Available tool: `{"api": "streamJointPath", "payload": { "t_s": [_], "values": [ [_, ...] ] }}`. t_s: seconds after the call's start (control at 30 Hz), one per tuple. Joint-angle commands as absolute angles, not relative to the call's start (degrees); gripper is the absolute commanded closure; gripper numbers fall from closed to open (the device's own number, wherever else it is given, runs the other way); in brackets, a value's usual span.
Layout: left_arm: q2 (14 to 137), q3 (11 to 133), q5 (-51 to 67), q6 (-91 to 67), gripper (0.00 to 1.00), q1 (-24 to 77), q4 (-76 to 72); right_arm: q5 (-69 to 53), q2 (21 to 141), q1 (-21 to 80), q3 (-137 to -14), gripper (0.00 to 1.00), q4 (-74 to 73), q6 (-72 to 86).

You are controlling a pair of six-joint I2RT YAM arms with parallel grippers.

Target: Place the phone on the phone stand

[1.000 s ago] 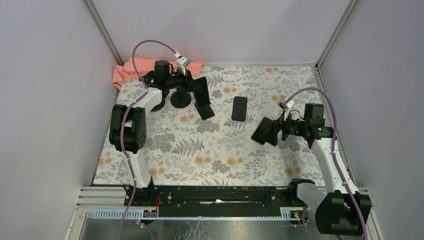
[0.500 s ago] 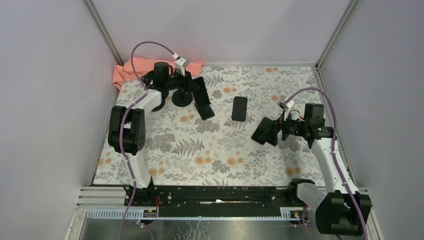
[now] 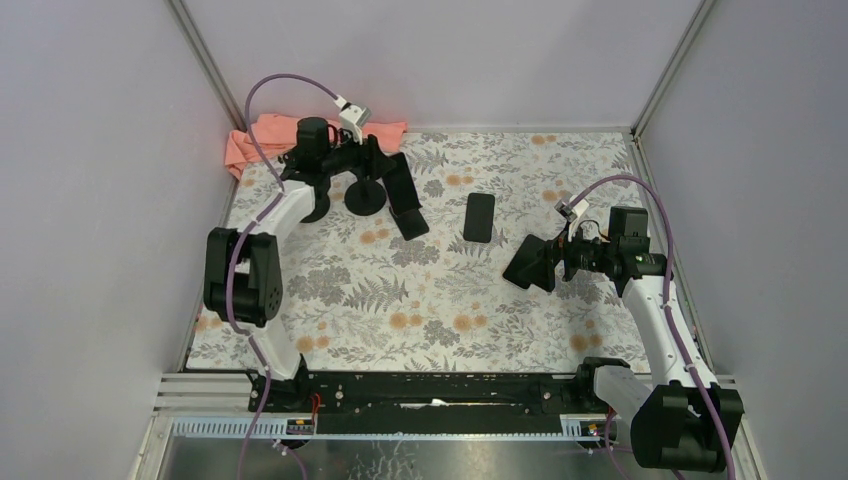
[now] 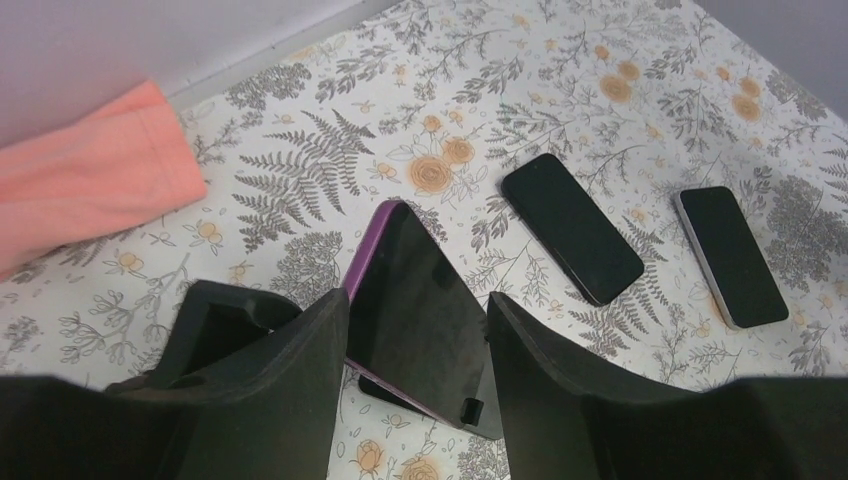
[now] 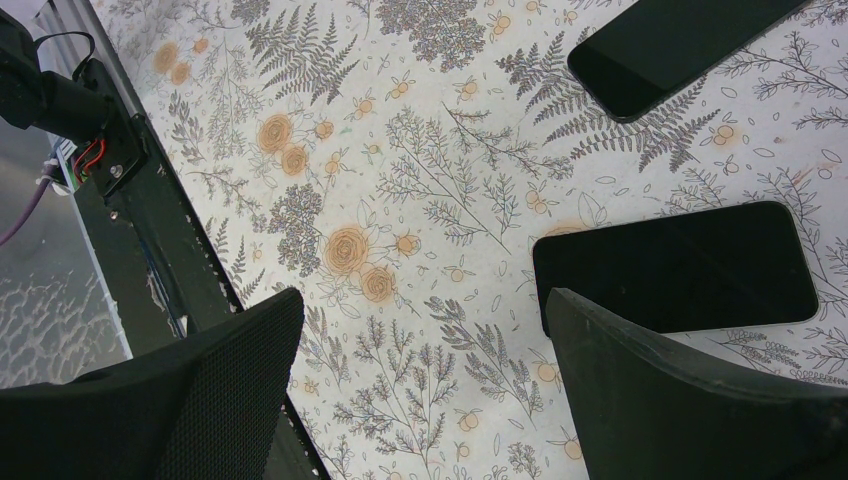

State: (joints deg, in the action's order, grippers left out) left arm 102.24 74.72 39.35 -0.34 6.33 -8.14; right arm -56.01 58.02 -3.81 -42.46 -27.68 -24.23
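Note:
A black phone with a purple edge [image 4: 420, 290] leans tilted on the black phone stand [image 4: 470, 410], its lower edge against the stand's lip. In the top view the phone [image 3: 401, 183] stands by the stand's round base [image 3: 363, 197] at the back left. My left gripper [image 4: 415, 305] is open, one finger on each side of the phone, a little back from it; it also shows in the top view [image 3: 378, 166]. My right gripper [image 3: 528, 262] is open and empty above the table at mid right, as the right wrist view [image 5: 425, 310] shows.
Two more black phones lie flat: one just right of the stand [image 3: 411, 223] [image 4: 571, 241], one further right [image 3: 479, 217] [image 4: 731, 256]. Both show in the right wrist view [image 5: 680, 265] [image 5: 680, 40]. An orange cloth [image 3: 258, 140] lies in the back left corner. Walls enclose the table.
My left arm has drawn back to the left, away from the stand, and the phone stays leaning on it. The right arm has not moved.

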Motion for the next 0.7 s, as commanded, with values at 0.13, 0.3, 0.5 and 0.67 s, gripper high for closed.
{"api": "streamJointPath", "payload": {
  "t_s": [0.13,0.3,0.5,0.67],
  "values": [
    [94.52,72.76,36.02,-2.16,0.37,5.98,-10.3,-56.6,57.79,-4.04,-42.48,0.0,-26.89,-24.96],
    [88.85,69.8,33.77,-3.0,0.35,5.98,-9.19,-56.6,57.67,-4.04,-42.45,0.0,-27.02,-25.05],
    [78.54,60.53,32.14,-6.69,0.23,5.89,-12.76,-56.43,57.71,-4.04,-42.46,0.0,-27.06,-25.22],
    [70.4,48.03,32.06,-14.61,0.01,5.67,-22.05,-56.34,57.83,-4.03,-42.5,0.0,-27.07,-25.39]
  ]
}}
